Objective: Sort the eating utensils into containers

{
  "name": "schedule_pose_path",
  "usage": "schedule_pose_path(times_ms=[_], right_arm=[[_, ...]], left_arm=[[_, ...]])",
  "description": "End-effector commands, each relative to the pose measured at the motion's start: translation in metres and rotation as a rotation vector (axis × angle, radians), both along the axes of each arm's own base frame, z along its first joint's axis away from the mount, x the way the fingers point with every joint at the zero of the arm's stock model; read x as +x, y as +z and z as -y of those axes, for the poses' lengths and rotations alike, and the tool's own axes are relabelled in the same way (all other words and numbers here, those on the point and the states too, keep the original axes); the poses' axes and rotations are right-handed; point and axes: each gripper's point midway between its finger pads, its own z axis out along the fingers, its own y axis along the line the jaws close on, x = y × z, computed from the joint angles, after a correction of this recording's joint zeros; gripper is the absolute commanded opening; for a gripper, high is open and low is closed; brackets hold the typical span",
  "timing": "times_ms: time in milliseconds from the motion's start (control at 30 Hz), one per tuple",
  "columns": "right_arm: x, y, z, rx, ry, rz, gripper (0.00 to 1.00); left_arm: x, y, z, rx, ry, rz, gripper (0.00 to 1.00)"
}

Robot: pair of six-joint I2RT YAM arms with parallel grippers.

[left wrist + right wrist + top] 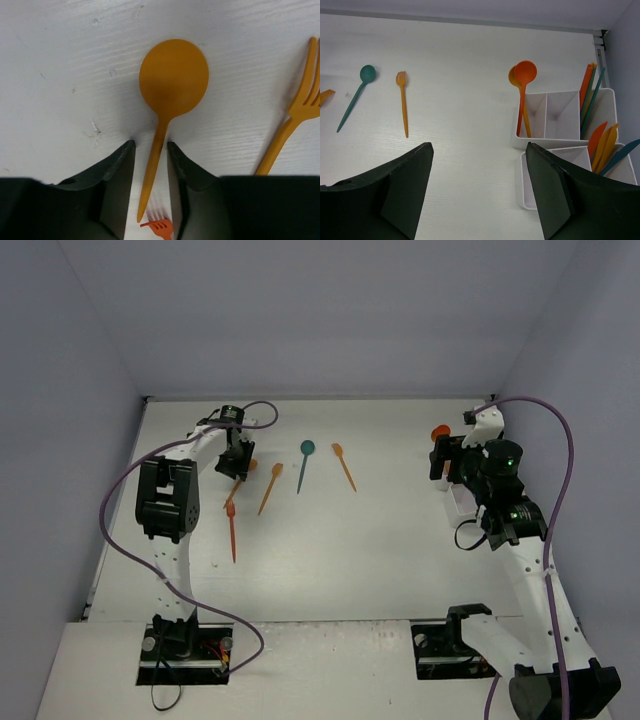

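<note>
1. Top view: the containers (pixel 461 502) sat on the right of the tabletop (pixel 380 550), mostly hidden under the right arm (pixel 515 525). A red-orange spoon (pixel 439 432) poked out past them. The loose utensils lay left of centre: teal spoon (pixel 303 465), left orange fork (pixel 270 488), right orange fork (pixel 344 466), red-orange fork (pixel 232 535). The left gripper (pixel 238 458) was down over the orange spoon (pixel 250 465).
2. Left wrist: the left gripper was part open and gripped nothing. Its fingers (pixel 117 190) straddled the orange spoon's handle. The handle ran nearer one finger; contact, cannot tell. The bowl lay flat just beyond the fingertips. The left orange fork lay at the right edge. The red-orange fork's tines showed by the handle tip.
3. Right wrist: the right gripper (pixel 479 146) was wide open with nothing held. The containers stood ahead and to the right.
   - Rear container (pixel 545 144): two spoons upright in the left compartment, orange and teal pieces upright in the right one.
   - Front container (pixel 527 185): orange pieces plus a teal one leaning in its right side.
   - The teal spoon and right orange fork lay well off to the left.
</note>
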Motion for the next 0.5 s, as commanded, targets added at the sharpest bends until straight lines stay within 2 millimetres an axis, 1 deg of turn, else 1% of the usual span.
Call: schedule_pose_path(times_ms=[0, 100, 267, 300, 400, 467], right_arm=[[0.007, 0.015, -0.006, 0.011, 0.023, 0.055, 0.73], [0.006, 0.016, -0.007, 0.015, 0.027, 0.056, 0.73], [0.004, 0.018, -0.011, 0.028, 0.046, 0.059, 0.74], [0.004, 0.019, -0.012, 0.031, 0.051, 0.061, 0.74], [0.003, 0.026, -0.016, 0.047, 0.074, 0.072, 0.74], [0.002, 0.029, -0.022, 0.063, 0.102, 0.074, 0.75]], left_arm=[[0.011, 0.008, 0.004, -0.013, -0.021, 0.026, 0.23], [0.016, 0.005, 0.004, -0.006, -0.023, 0.026, 0.11], [0.033, 0.017, 0.003, 0.009, -0.042, 0.075, 0.0], [0.038, 0.023, 0.003, 0.009, -0.046, 0.092, 0.0], [0.053, 0.051, -0.001, 0.01, -0.062, 0.167, 0.0], [0.064, 0.08, 0.0, 0.003, -0.068, 0.241, 0.0]])
